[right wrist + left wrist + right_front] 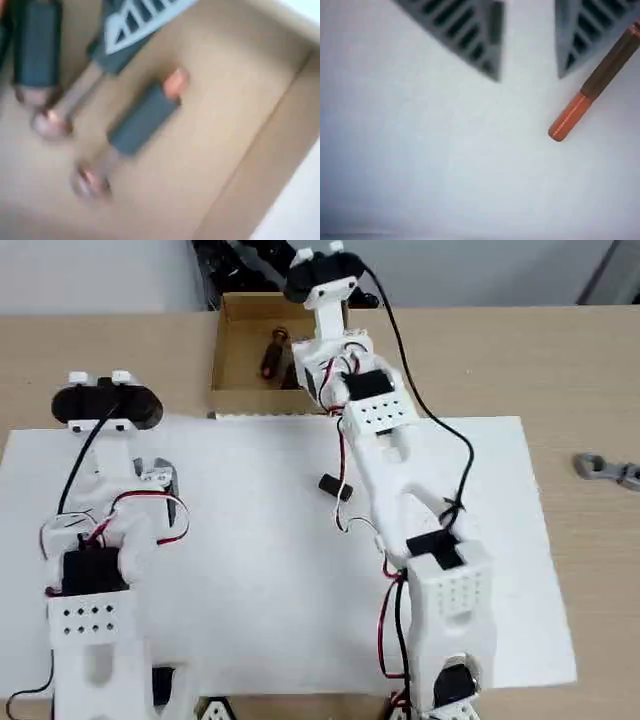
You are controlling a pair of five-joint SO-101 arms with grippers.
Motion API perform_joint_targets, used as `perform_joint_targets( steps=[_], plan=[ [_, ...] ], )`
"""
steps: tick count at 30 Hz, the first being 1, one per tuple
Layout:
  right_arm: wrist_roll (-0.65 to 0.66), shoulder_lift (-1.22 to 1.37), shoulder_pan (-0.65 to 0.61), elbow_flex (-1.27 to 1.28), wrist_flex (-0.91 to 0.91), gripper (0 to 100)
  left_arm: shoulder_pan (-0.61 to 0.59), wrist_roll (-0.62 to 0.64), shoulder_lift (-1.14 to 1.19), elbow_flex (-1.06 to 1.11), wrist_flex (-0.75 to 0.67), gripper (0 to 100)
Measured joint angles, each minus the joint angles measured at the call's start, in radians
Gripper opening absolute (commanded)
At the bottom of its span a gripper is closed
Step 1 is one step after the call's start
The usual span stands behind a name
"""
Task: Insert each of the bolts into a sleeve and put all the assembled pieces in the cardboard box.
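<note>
Left pincer (529,75), jaws apart, hangs over white paper (420,150) beside a copper bolt (600,75). Right pincer (303,372), grip impossible to tell, sits in the far cardboard box (226,335) over assembled pieces (142,117).

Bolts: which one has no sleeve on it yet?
The bolt lying on the white paper beside the left claw; the ones in the cardboard box wear dark sleeves.

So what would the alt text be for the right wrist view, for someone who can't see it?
Four copper bolts, each pushed through a dark sleeve, lie on the floor of the cardboard box, seen from close above. The right gripper hangs over one of them.
</note>
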Motion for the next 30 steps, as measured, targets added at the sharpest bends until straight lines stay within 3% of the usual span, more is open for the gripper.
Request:
perform_joint_targets(
  steps=[5, 11, 19, 25, 30],
  plan=[
    [0.0, -0.098, 0.002, 0.0, 0.193, 22.0, -0.029, -0.002, 0.066, -0.063, 0.063, 11],
    [0.0, -0.215, 0.002, 0.0, 0.408, 22.0, -0.094, -0.014, 0.368, -0.304, 0.21, 11],
    [0.0, -0.354, 0.002, 0.0, 0.651, 22.0, -0.095, -0.203, 0.824, -0.686, 0.442, 8],
    [0.0, -0.445, 0.002, 0.0, 0.77, 22.0, -0.095, -0.425, 1.045, -0.773, 0.466, 8],
    [0.0, -0.486, 0.002, 0.0, 0.83, 22.0, -0.121, -0.489, 1.138, -0.85, 0.485, 9]
  ],
)
